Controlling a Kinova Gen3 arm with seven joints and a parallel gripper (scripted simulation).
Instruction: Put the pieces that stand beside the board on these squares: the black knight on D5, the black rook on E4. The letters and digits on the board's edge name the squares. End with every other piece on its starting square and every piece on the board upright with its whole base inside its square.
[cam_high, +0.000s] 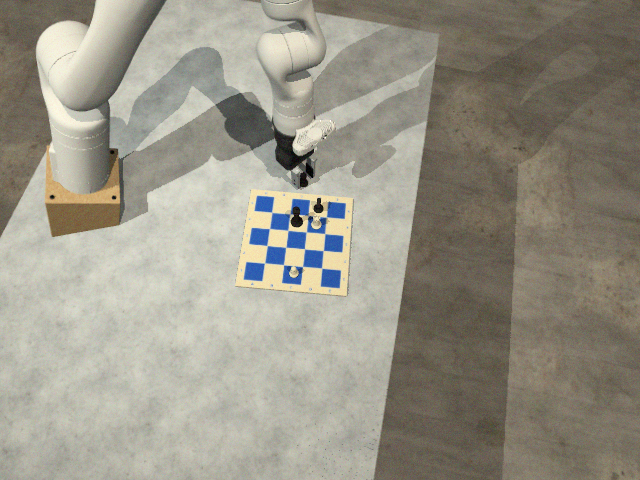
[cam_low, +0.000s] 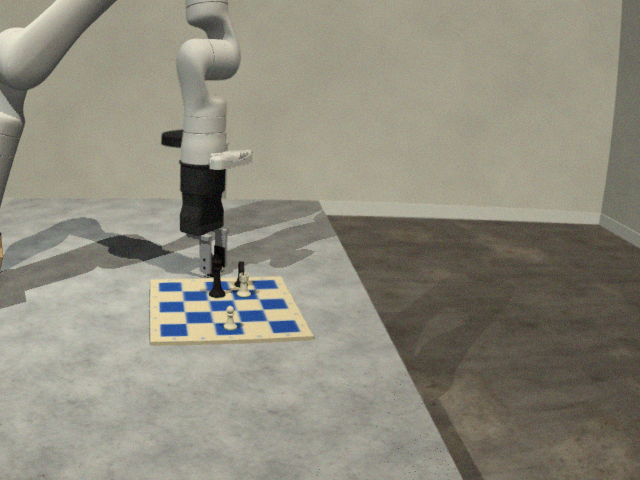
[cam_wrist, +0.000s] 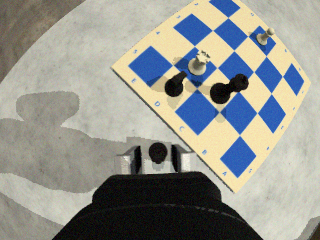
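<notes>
The black rook (cam_high: 303, 181) (cam_wrist: 158, 152) stands beside the board (cam_high: 242, 279) (cam_low: 155, 338) (cam_wrist: 231, 185), off its row-5 edge. My gripper (cam_high: 303, 177) (cam_low: 213, 269) (cam_wrist: 156, 154) is open, with one finger on each side of the rook and a visible gap to each in the wrist view. In the exterior view the rook is mostly hidden behind the tall black piece. The black knight (cam_high: 318, 206) (cam_wrist: 174, 86) stands upright on D5, its base apparently inside the square. E4 is empty.
A tall black piece (cam_high: 296, 218) (cam_low: 217, 286) (cam_wrist: 221, 93) stands on C4, near the gripper. A white rook (cam_high: 316, 222) (cam_low: 244, 286) (cam_wrist: 198, 65) stands on D4, beside E4. A white pawn (cam_high: 293, 271) (cam_low: 230, 319) (cam_wrist: 265, 37) stands on C1.
</notes>
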